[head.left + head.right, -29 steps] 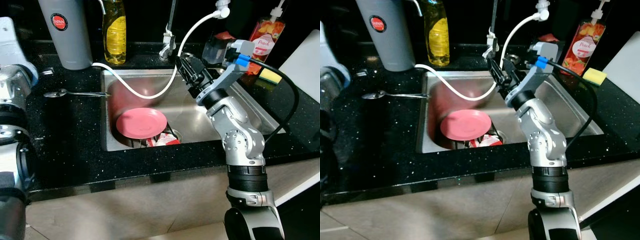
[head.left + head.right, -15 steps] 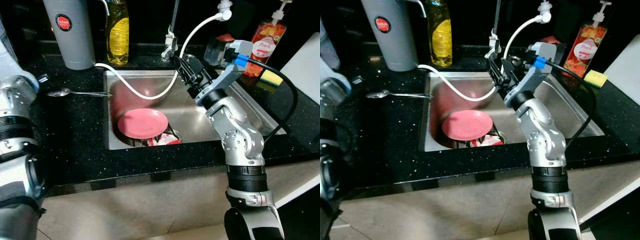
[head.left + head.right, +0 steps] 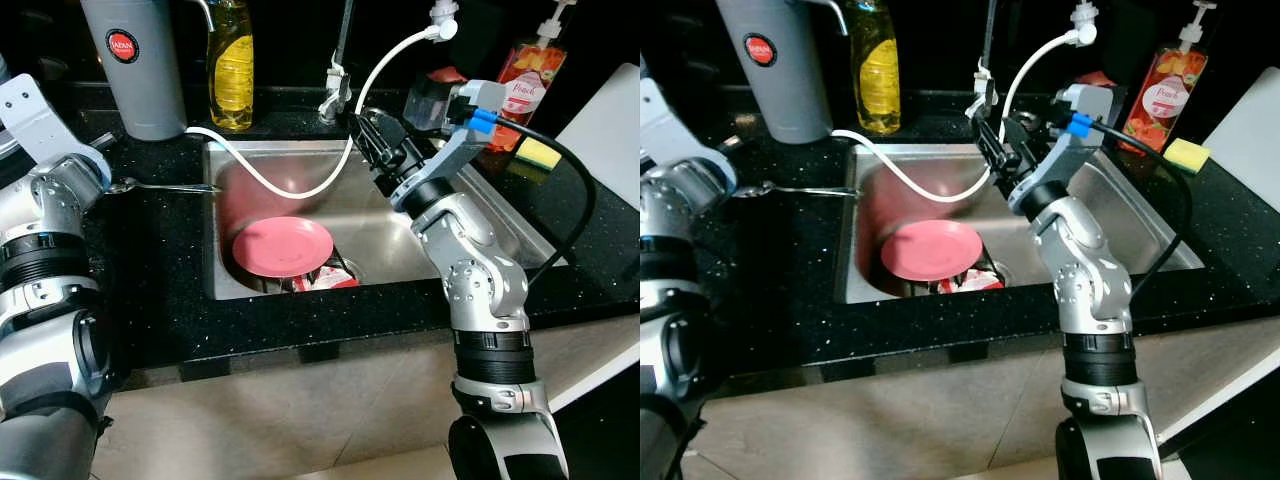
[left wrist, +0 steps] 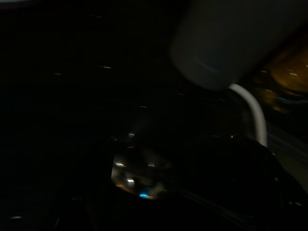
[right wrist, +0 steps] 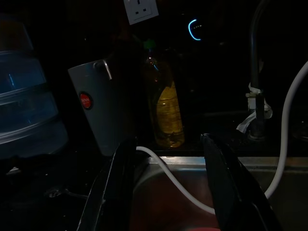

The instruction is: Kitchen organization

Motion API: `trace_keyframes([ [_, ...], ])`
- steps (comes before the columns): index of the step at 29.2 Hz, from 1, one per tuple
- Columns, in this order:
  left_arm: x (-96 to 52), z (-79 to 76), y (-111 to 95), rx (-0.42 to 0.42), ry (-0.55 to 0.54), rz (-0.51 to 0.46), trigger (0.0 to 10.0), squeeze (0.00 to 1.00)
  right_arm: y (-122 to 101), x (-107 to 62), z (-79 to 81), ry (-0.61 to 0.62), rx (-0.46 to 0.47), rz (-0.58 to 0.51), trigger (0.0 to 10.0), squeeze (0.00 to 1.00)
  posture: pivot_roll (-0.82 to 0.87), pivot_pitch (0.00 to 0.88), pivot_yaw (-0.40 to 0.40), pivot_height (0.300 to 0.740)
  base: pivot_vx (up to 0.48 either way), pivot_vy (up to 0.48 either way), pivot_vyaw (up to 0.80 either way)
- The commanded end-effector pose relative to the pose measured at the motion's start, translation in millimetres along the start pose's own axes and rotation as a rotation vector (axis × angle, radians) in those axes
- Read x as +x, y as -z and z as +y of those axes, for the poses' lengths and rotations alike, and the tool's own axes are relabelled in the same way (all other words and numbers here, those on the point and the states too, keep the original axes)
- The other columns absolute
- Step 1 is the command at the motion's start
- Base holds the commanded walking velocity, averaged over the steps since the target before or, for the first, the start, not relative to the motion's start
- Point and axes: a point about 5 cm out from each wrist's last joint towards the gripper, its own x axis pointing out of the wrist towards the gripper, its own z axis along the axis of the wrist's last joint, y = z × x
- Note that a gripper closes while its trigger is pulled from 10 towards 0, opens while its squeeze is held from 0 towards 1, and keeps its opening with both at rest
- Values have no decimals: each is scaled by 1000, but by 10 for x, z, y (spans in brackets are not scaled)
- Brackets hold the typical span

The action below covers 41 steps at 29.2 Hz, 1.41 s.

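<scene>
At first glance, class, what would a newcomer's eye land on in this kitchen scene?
Probably the pink plate low in the steel sink, under a white hose looping across the basin. Next, the right gripper, open, raised over the sink near the tap. A spoon lies on the black counter, left of the sink.

plate (image 3: 282, 246) in sink (image 3: 500, 235), spoon (image 3: 160, 186) left

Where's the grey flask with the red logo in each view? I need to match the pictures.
Left eye view: grey flask at the counter's back left, left of the yellow soap bottle.
Right eye view: same spot.
Left wrist view: dim, blurred grey cylinder.
Right wrist view: dim, beside the soap bottle.
Shared landmark: the white hose passing the flask's foot.
</scene>
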Motion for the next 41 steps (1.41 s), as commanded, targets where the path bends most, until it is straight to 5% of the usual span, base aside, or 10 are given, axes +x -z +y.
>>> trace_keyframes([
  [1,2,-137,43,31,57,27,10000,737,-31,4,-8,5,-17,-11,10000,0,85,0,-52,740,0,0,0],
  [2,1,-144,25,68,57,19,10000,0,-32,3,-10,6,-16,-11,10000,0,85,0,-52,740,0,0,0],
  [7,-6,-165,-23,92,50,4,10000,0,-34,0,-9,7,-17,-12,10000,0,85,0,-50,740,0,0,0],
  [13,-30,-384,129,47,92,59,10000,0,-29,1,-11,8,-16,-11,10000,0,88,0,-51,740,0,0,0],
  [20,-99,-756,385,-135,218,189,10000,0,-31,2,-10,7,-17,-11,10000,0,85,0,-52,740,0,0,0],
  [30,-72,-589,467,-74,-17,145,10000,0,-23,1,-8,7,-14,-9,10000,0,86,0,-55,740,0,0,0],
  [41,-24,-201,347,-175,-181,113,10000,0,-21,8,-2,4,-11,-9,10000,0,88,0,-57,740,0,0,0],
])
